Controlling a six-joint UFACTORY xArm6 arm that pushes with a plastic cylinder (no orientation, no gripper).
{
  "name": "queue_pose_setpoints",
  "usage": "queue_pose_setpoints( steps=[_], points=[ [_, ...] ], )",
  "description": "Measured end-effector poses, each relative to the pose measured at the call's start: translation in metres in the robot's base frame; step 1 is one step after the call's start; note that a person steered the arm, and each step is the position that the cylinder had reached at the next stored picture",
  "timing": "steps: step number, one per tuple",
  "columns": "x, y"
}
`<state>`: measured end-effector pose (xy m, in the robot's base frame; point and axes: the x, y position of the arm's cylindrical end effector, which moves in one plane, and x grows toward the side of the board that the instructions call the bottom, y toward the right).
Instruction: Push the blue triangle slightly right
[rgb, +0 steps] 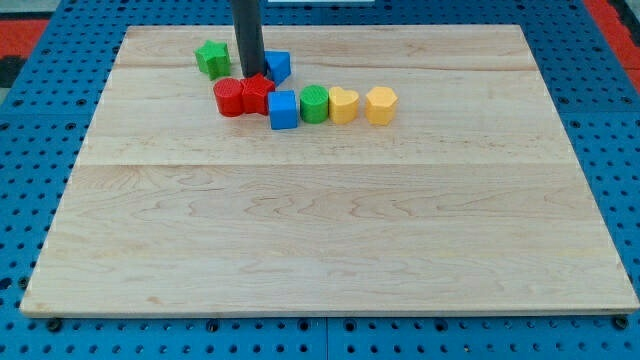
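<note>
Blue cube (283, 109), my tip (250, 76) beside blue triangle (277, 66)

The scene is brightly and evenly lit, seemingly from overhead; the pale wooden table (330, 230) shows its grain clearly, with no harsh glare anywhere on it; shadows are soft and short, hugging the bases of the blocks just beside my tip (249, 76); the dark rod above my tip reads almost as a flat silhouette, with only a faint vertical sheen along it; focus is sharp across the whole board, near edge and far edge alike; colours are saturated; the table's edges run straight, with perspective narrowing toward the view's top.
</note>
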<state>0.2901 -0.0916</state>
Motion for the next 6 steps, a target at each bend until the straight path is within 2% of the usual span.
queue_pose_setpoints(
  steps=[2,3,4,6],
  points=[
    [0.009,-0.019],
    [-0.016,-0.005],
    [-0.005,0.040],
    [0.017,0.005]
  ],
)
